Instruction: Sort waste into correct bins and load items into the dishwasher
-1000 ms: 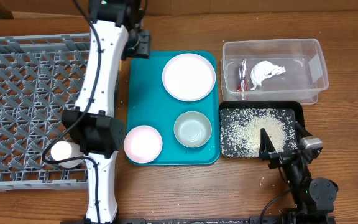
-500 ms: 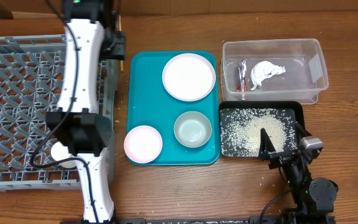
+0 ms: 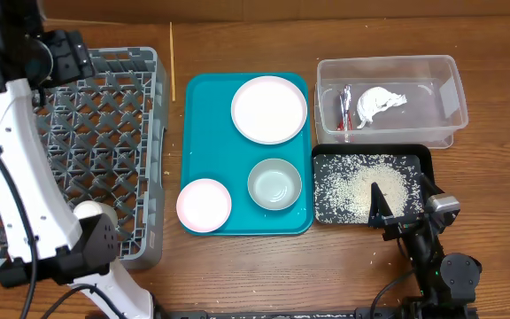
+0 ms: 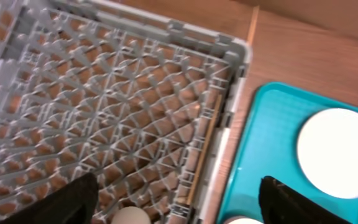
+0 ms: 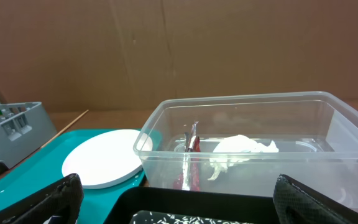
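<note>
My left gripper (image 3: pixel 67 58) is open and empty, high above the back of the grey dish rack (image 3: pixel 104 151). In the left wrist view (image 4: pixel 179 211) it hangs over the rack (image 4: pixel 104 93), which holds a white cup (image 4: pixel 129 216) and one chopstick (image 4: pixel 204 149). The other chopstick (image 3: pixel 172 49) lies on the table by the rack's back right corner. The plate (image 3: pixel 269 108), pinkish bowl (image 3: pixel 204 202) and grey-green bowl (image 3: pixel 274 183) sit on the teal tray (image 3: pixel 206 124). The clear tub (image 3: pixel 432 124) holds the red wrapper (image 3: pixel 345 106) and napkin (image 3: pixel 379 102). Rice (image 3: pixel 361 182) fills the black tray (image 3: pixel 321 213). My right gripper (image 3: pixel 401 211) is open at the tray's front.
The white cup (image 3: pixel 87 213) stands near the rack's front right corner. A few rice grains (image 3: pixel 381 257) lie on the table in front of the black tray. In the right wrist view the tub (image 5: pixel 253 124), plate (image 5: pixel 104 165) and rack corner (image 5: pixel 11 124) show ahead, with cardboard behind.
My left arm has swung left from the back left corner of the teal tray to above the rack's back. The right arm has not moved.
</note>
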